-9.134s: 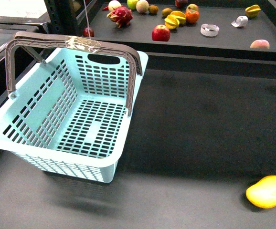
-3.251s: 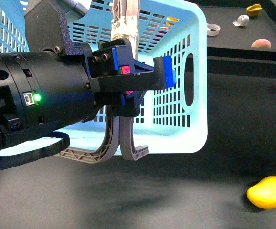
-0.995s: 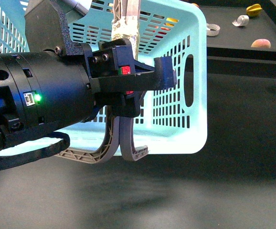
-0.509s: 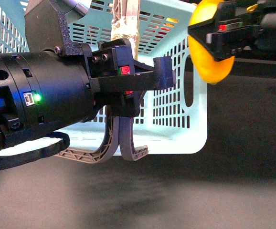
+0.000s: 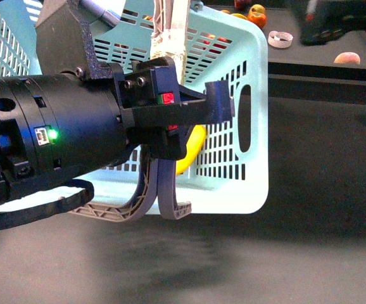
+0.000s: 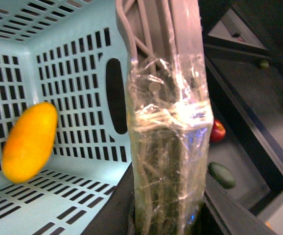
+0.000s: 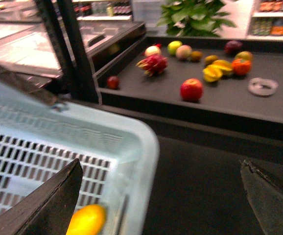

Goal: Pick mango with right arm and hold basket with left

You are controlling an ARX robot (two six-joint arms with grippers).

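**A:** Big change! Half a second ago the right gripper (image 7: 161, 196) had the fruit up over the rim, and now it's gone from there. It's inside the basket (image 5: 259, 126)!

**B:** And the basket hangs tipped, open side toward the front camera. The left arm (image 5: 50, 139) fills the near side of the front view, green light on. The left gripper (image 5: 183, 123) is pinching the two handles (image 6: 168, 147) right where the clear tape (image 6: 171, 122) binds them.

**A:** So the hold is on. What about the right side?

**B:** Its wrist view shows both fingers (image 7: 48, 200) spread wide with nothing between them. It's blurred at the top of the front view, up and away from where it was.

**A:** I'd call that a release, then. Pick made, drop made.

**B:** Looks nearly done. Now the mango (image 6: 30, 142): it's down by the slotted floor, near the end wall with the hand slot.

**A:** Lying flat?

**B:** No, its long axis stands steep, upper end leaning toward that end wall. I can't tell whether it has settled or which end carries the blush.
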